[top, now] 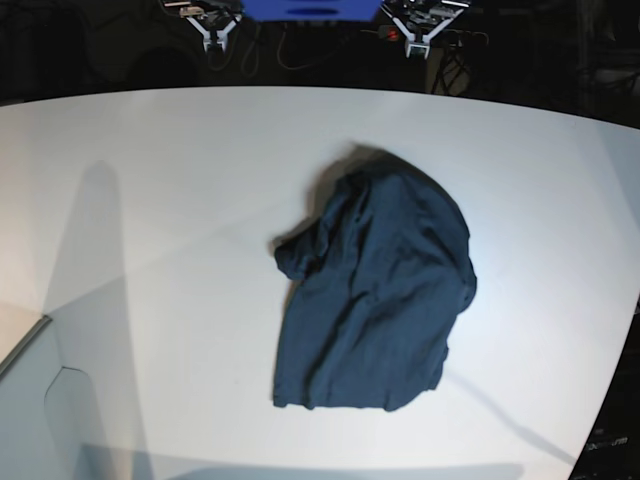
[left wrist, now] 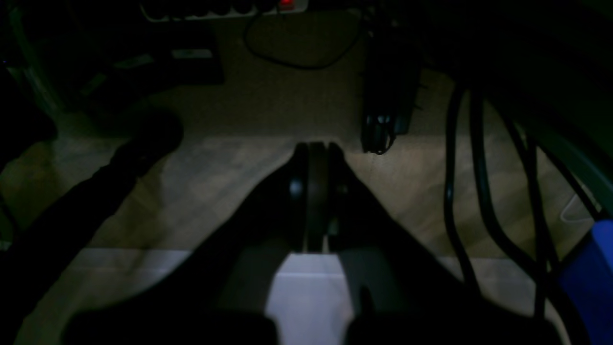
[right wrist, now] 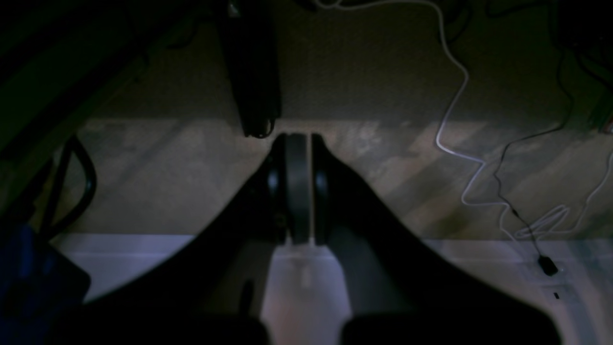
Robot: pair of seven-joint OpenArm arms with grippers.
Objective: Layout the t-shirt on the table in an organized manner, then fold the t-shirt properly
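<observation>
Dark navy t-shirt (top: 375, 295) lying crumpled on the white surface (top: 150, 200), right of centre in the base view, well apart from both grippers. Bunched into a rough rounded heap: upper part domed, a fold poking out toward the left side, lower hem roughly straight near the front edge. Creases across the cloth; neck label not discernible. Nothing touching the shirt.

Left gripper (top: 420, 38) parked at the far edge of the surface, upper right in the base view; right gripper (top: 216, 36) likewise at the far edge, upper left. Both seen small there, beside a blue block (top: 312, 9) set between them.

Left wrist view dim: left gripper (left wrist: 316, 148) with jaws pressed together, holding nothing, hanging past the pale surface edge (left wrist: 129, 261) above a wooden floor (left wrist: 230, 182). Black cables (left wrist: 452, 191) trailing down at the right of that view, a blue shape (left wrist: 591, 282) in the lower right corner.

Right wrist view equally dim: right gripper (right wrist: 300, 141) closed to a hairline slit, empty, likewise over the floor (right wrist: 158, 182) beyond the surface edge (right wrist: 474, 251). A white cable (right wrist: 452, 105) snaking across the floor at the right, a thin black lead (right wrist: 519, 215) beside it. Dark upright bar (right wrist: 254, 76) just beyond the gripper tips.
</observation>
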